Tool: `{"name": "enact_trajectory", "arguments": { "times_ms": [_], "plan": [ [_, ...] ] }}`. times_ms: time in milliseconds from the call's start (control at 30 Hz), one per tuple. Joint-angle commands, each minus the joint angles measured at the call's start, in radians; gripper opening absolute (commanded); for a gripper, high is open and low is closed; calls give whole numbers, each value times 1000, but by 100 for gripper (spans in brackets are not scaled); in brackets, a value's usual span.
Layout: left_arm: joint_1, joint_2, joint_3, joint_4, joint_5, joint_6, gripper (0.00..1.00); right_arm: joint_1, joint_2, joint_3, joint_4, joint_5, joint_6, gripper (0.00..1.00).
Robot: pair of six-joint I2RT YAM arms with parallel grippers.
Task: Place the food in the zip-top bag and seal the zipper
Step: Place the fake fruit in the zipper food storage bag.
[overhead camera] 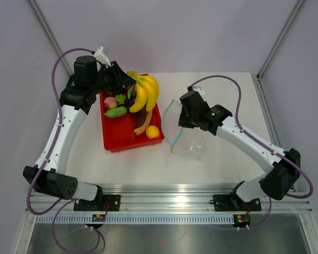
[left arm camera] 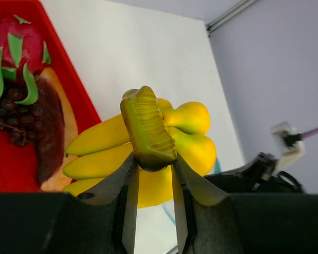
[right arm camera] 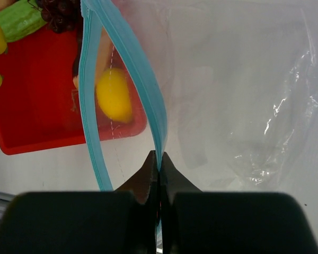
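Observation:
My left gripper [overhead camera: 128, 79] is shut on the green-brown stem of the yellow banana bunch [overhead camera: 146, 92] and holds it above the red tray [overhead camera: 109, 138]; the stem sits between the fingers in the left wrist view [left arm camera: 148, 132]. My right gripper [right arm camera: 158, 159] is shut on the blue-teal zipper [right arm camera: 148, 90] of the clear zip-top bag [overhead camera: 193, 140], holding its mouth open toward the tray. In the tray lie a yellow citrus [overhead camera: 152, 132], a green piece [overhead camera: 115, 111], a pink-red fruit [overhead camera: 111, 102], dark grapes and a papaya slice [overhead camera: 141, 123].
The tray stands left of centre on the white table [overhead camera: 212, 174]. The bag lies right of it, its zipper loop [overhead camera: 170, 127] beside the tray's right wall. Grey walls and metal posts enclose the table on the back and sides.

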Motion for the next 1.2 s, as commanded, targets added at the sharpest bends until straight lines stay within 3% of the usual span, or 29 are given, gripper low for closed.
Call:
{"name": "enact_trajectory", "arguments": {
  "times_ms": [0,233,500,700,933,1167],
  "plan": [
    [8,-70,45,72,126,-92,0,-6,25,35,108,-45,55,0],
    [13,-110,-43,264,251,-319,0,-8,36,22,203,-85,112,0],
    [16,-168,-317,620,301,-647,0,-35,-45,-44,270,-137,157,0],
    [19,-178,-440,786,306,-796,0,-52,-90,-75,295,-153,177,0],
    [22,-171,-488,889,312,-864,0,-63,-102,-115,322,-169,198,0],
    [22,-188,-515,795,280,-790,0,-65,-134,-133,361,-179,213,0]
  ]
}}
